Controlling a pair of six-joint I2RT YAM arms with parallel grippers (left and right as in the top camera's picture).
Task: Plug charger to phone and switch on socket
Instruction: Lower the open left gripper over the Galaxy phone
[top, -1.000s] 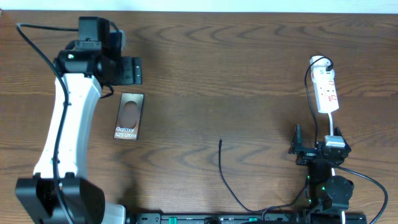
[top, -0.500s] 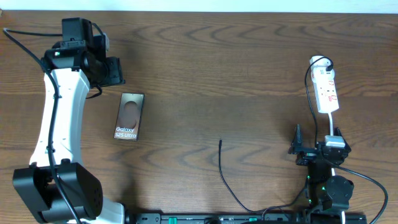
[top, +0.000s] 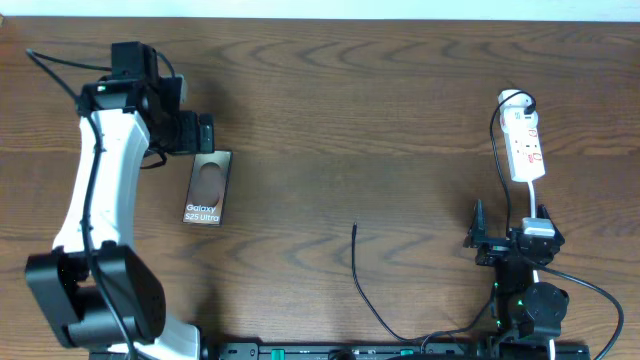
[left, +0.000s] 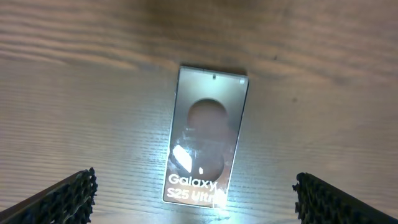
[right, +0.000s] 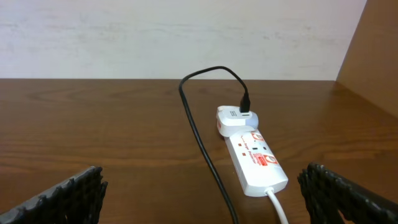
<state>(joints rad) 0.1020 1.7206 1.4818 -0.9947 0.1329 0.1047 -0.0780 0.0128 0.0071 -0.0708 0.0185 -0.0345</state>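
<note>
The phone (top: 208, 187) lies flat at the table's left, brown and glossy, its "Galaxy" lettering at the near end. In the left wrist view the phone (left: 208, 134) lies below and between the fingers. My left gripper (top: 196, 132) (left: 194, 186) is open and empty, hovering just beyond the phone's far end. The charger cable's tip (top: 354, 228) lies loose mid-table. Its black cable (right: 199, 137) runs to a white adapter on the socket (top: 525, 145) (right: 255, 158). My right gripper (top: 510, 232) (right: 202, 186) is open and empty, short of the socket.
The socket's white cord (right: 278, 208) runs toward my right arm. The black cable (top: 372, 300) curves to the table's front edge. A pale wall stands behind the table's far edge (right: 186, 79).
My left arm swung left, then came back right and nearer, so its gripper now sits at the phone's far end. The phone, the cable and the right arm have not moved.
</note>
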